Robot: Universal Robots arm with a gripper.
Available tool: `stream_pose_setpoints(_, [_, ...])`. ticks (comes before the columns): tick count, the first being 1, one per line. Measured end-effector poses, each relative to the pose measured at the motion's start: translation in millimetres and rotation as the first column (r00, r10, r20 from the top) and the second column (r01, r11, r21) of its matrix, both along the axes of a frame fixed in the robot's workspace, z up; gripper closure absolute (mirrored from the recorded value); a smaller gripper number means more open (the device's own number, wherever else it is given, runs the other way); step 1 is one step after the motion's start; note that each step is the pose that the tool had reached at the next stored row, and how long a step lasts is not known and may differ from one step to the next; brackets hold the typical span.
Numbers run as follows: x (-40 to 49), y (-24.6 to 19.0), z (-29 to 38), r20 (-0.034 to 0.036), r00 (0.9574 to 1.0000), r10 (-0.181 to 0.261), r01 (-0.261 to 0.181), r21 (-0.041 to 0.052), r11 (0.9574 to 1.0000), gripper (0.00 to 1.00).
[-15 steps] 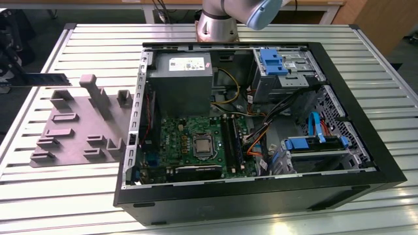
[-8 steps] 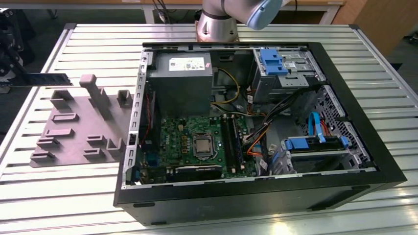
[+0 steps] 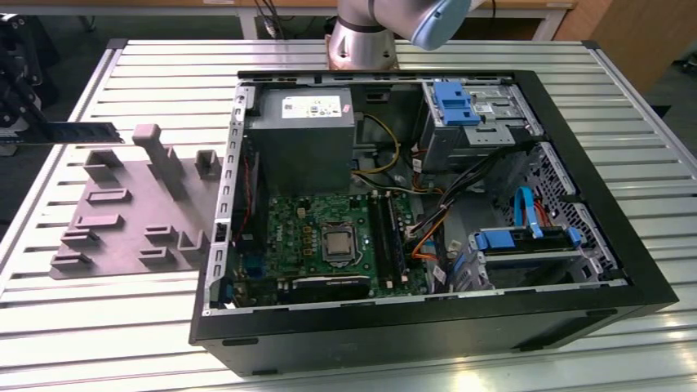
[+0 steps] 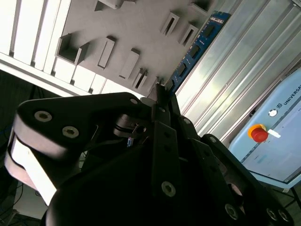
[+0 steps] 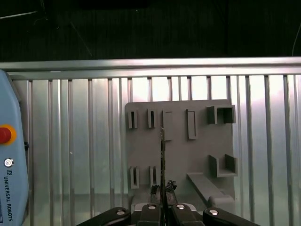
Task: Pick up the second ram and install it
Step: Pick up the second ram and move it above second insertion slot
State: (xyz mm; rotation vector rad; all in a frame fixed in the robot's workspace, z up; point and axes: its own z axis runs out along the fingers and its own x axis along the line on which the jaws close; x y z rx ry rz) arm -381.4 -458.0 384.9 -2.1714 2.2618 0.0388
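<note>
My gripper (image 3: 13, 131) is at the exterior view's far left, raised above the table and shut on the second ram (image 3: 77, 132). The stick reaches out level from the fingers over the table edge, above the far end of the grey holder plate (image 3: 120, 212). In the second wrist view the ram (image 4: 197, 44) shows as a blue board with dark chips running out from the gripper (image 4: 162, 94). The first wrist view has the ram (image 5: 162, 155) edge-on, upright between the gripper (image 5: 162, 192) fingers, over the holder plate (image 5: 197, 150). The motherboard's long black slots (image 3: 384, 233) lie inside the open case.
The open black computer case (image 3: 436, 327) fills the table's middle, with a grey power supply (image 3: 299, 139), blue drive brackets (image 3: 452, 102) and blue cables (image 3: 528, 212). The arm's base (image 3: 360, 41) stands behind it. A pendant with a red button (image 4: 258, 134) lies beside the holder plate.
</note>
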Motion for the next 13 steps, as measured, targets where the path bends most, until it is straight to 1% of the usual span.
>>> stream_pose_setpoints(13, [3.9,0.0,0.0,0.0000,1.0000,0.000,0.000,0.0000,1.0000,0.85])
